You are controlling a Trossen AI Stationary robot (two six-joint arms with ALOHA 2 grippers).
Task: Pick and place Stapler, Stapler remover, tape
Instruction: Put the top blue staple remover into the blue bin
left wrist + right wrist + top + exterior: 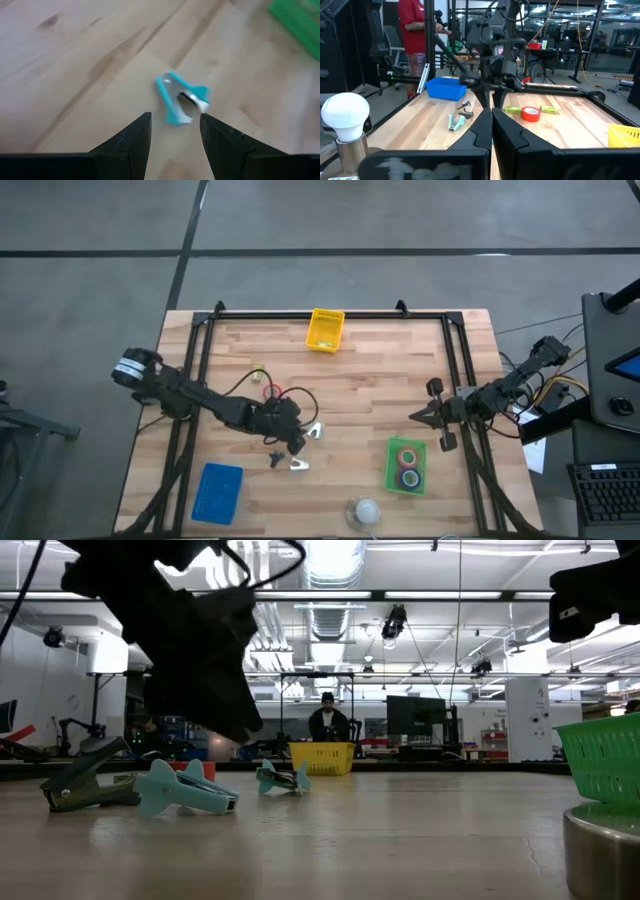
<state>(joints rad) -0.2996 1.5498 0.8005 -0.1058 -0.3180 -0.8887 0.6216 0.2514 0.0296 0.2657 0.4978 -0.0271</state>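
1. The left gripper (pixel 296 442) is held low over the middle of the wooden table (pixel 370 395), its fingers (pixel 131 137) spread apart and nothing between them
2. A teal staple remover (pixel 179 97) is seen lying on the wood just ahead of those fingers; a second teal one (pixel 315 430) lies close by, and a dark one (pixel 275 459) beside them
3. A red tape roll (pixel 272 391) is found behind the left arm, near a yellow-green item
4. Two more tape rolls are held in the green tray (pixel 406 484), near the right front
5. The right gripper (pixel 418 416) is parked by the table's right edge, fingers pressed together and empty
6. A blue tray (pixel 217 490) and a yellow basket (pixel 326 330) are set at the front left and the far edge
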